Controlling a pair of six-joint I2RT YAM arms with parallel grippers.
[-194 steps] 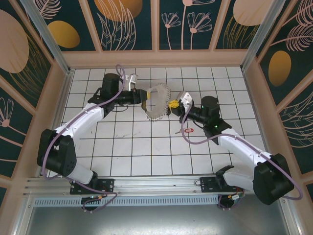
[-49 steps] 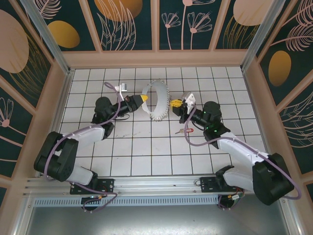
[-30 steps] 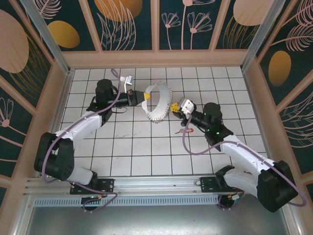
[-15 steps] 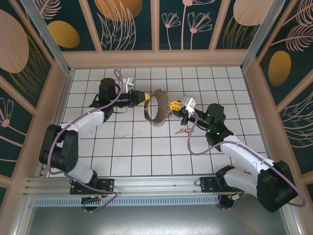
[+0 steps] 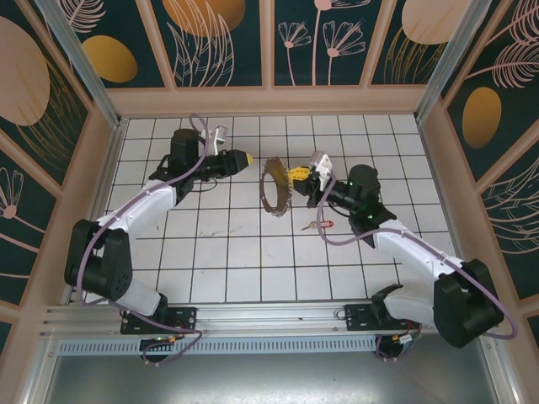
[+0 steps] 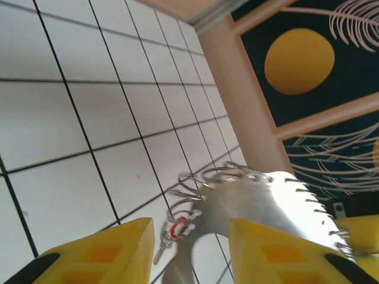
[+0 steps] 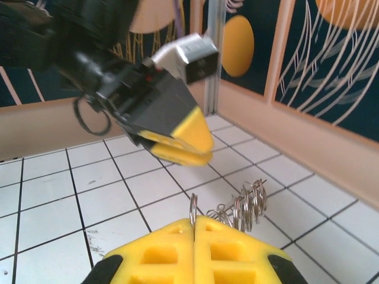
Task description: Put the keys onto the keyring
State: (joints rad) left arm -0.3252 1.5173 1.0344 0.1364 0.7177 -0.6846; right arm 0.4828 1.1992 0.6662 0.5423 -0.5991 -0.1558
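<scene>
The left gripper has let go and drawn back, its yellow fingers now parted with nothing between them. The one keyring has swung over to hang from the right gripper alone. That one is clamped tight, metal coils poking up at the seam of its pads. I count one loose key, red-tagged, on the tiles at the right gripper's 5 o'clock. The ring's fringe of coils is too fine to count. The ring sits at 9 o'clock from the right gripper, touching it. The left gripper stands apart at the ring's 10 o'clock.
</scene>
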